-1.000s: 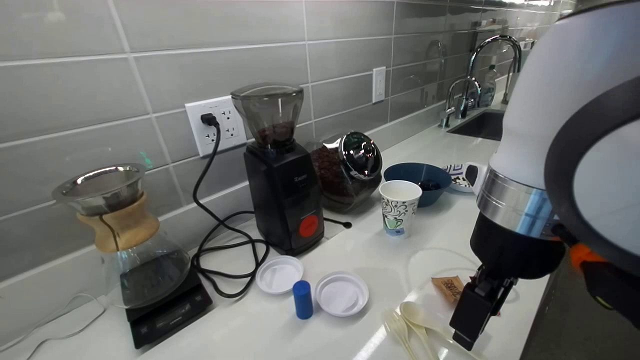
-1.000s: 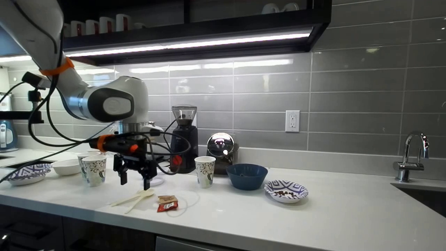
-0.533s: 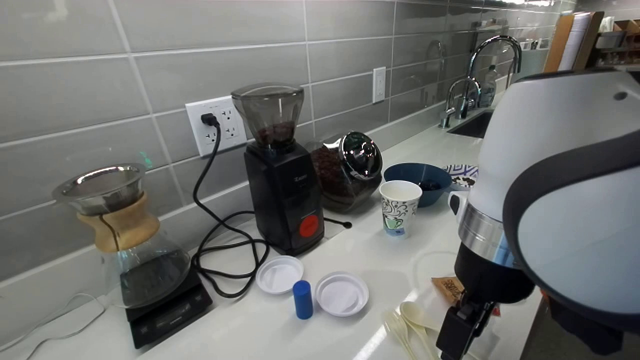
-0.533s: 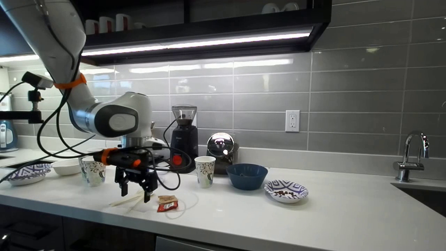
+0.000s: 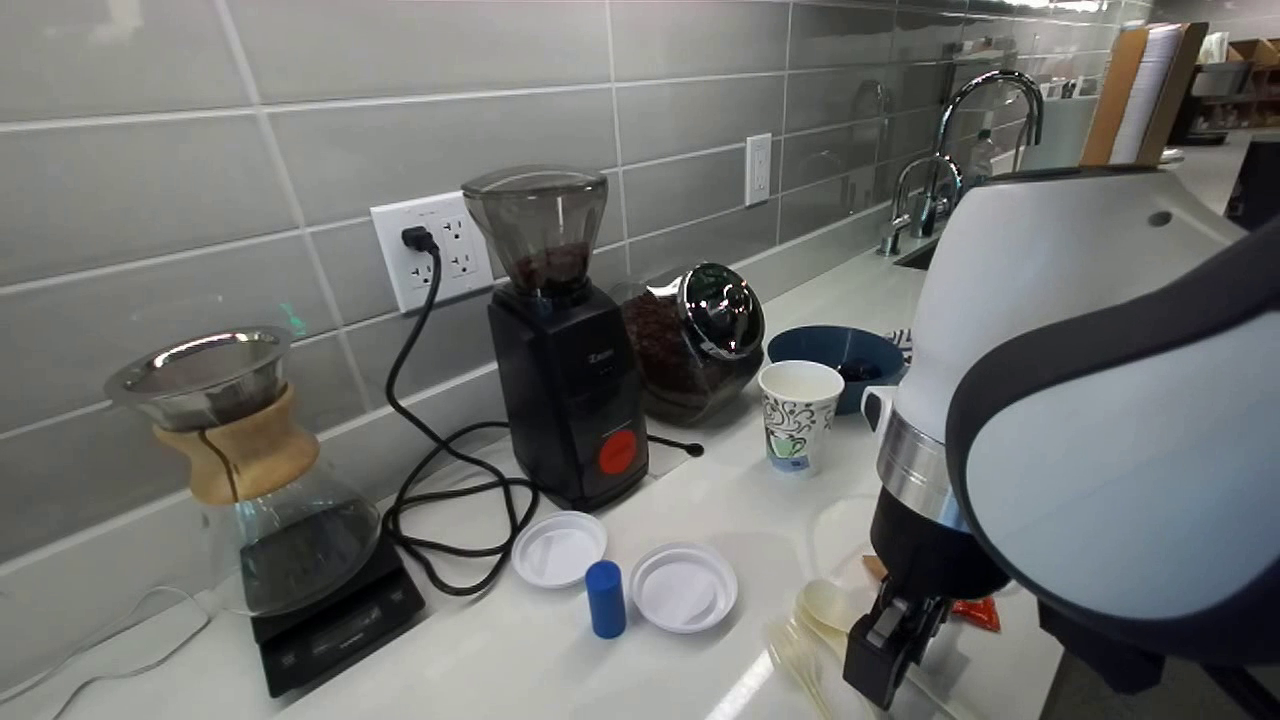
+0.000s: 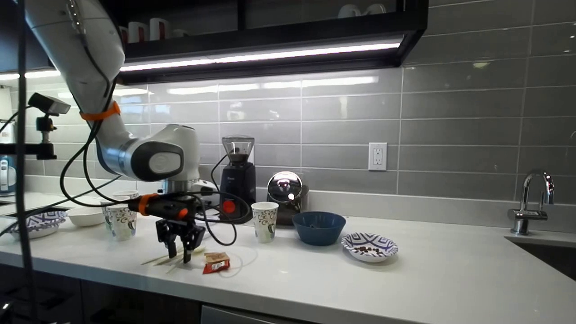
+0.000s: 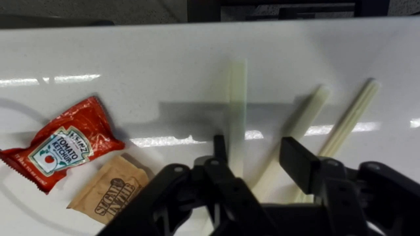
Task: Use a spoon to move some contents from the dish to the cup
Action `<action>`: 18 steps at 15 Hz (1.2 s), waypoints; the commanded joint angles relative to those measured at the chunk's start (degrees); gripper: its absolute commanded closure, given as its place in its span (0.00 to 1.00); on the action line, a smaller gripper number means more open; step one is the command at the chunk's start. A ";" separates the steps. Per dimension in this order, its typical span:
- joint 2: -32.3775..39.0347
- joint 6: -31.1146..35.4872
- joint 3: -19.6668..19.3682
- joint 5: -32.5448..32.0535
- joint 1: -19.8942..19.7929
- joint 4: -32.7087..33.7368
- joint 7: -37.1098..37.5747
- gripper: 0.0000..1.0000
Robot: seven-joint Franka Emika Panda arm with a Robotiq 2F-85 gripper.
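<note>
Cream in colour, the spoon (image 5: 826, 602) lies on the white counter (image 6: 450, 274) right at the gripper (image 6: 179, 255): in an exterior view its rounded end shows just beside the fingers (image 7: 297, 160), with a fork (image 5: 796, 658) next to it. The gripper points down, low over the counter, its fingers standing partway apart. From the wrist, two pale handles (image 7: 238, 85) run through the gap between them, one near each finger, and a third passes behind the finger on one side. Which of these belongs to the spoon I cannot tell, nor whether either finger touches one; the handles are partly blurred. Off the other finger lie a red ketchup packet (image 7: 65, 144) and a brown sugar packet (image 7: 113, 190), close together.

White with a swirling pattern, the cup (image 6: 264, 222) stands upright, well apart from the gripper, near a glass jar (image 5: 665, 350) of dark beans and just beside a blue bowl (image 6: 319, 234). Farther along the counter, past the blue bowl, sits the dish (image 6: 370, 258), shallow and patterned, a small scatter of dark brown bits (image 6: 366, 249) inside it. In an exterior view the arm (image 5: 1130, 460) hides most of the dish, leaving a sliver of patterned rim.
</note>
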 commanded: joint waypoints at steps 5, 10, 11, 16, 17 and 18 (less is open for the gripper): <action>0.47 0.50 1.65 -1.64 -1.51 0.88 1.23 0.54; 0.06 1.07 1.59 -0.40 -1.75 0.63 0.65 0.50; -0.26 1.36 1.66 0.71 -1.68 0.45 -0.12 0.52; -1.53 2.31 1.67 1.85 -1.67 -0.32 -0.03 0.47; -1.70 2.73 1.65 2.40 -1.65 -0.48 -0.25 0.46; -1.88 2.90 1.62 2.90 -1.62 -0.58 -0.37 0.46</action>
